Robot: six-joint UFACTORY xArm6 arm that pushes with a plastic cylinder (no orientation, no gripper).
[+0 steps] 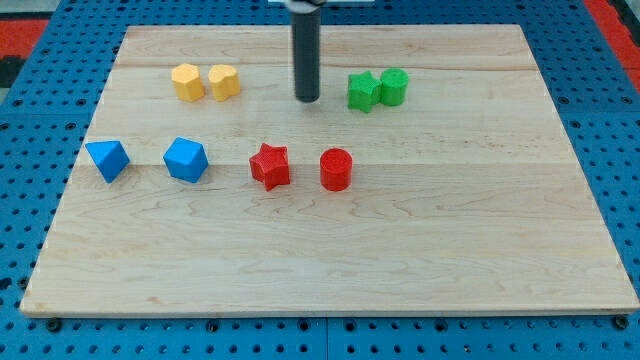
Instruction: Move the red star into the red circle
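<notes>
Wooden counter, eight blocks, rod tip in the upper middle

Pale wood made up the counter (400, 250), a large board laid over a blue perforated base (30, 320) that was seen around its edges. A straight dark rod (306, 50) was seen coming down from the view's top; no claw was fitted to the arm, so no grasping state could be told. My tip (307, 100) was placed on the board in the upper middle, apart from every block, between the yellow pair on the view's left and the green pair on the view's right, nearer the green ones.

Across the middle, four blocks were set in a row. At the view's left a blue block (107, 160) with a pointed lower end was seen, and beside it, apart, a blue faceted block (186, 159). Further right the red star (270, 166) was found, below my tip and slightly to the view's left. The red circle (336, 169), a short cylinder, was stood just beside the star on the view's right, with a narrow gap shown between them.

Near the view's top, two yellow blocks (186, 82) (224, 81) were placed close together, and the green star (362, 91) was seen touching the green cylinder (393, 87).
</notes>
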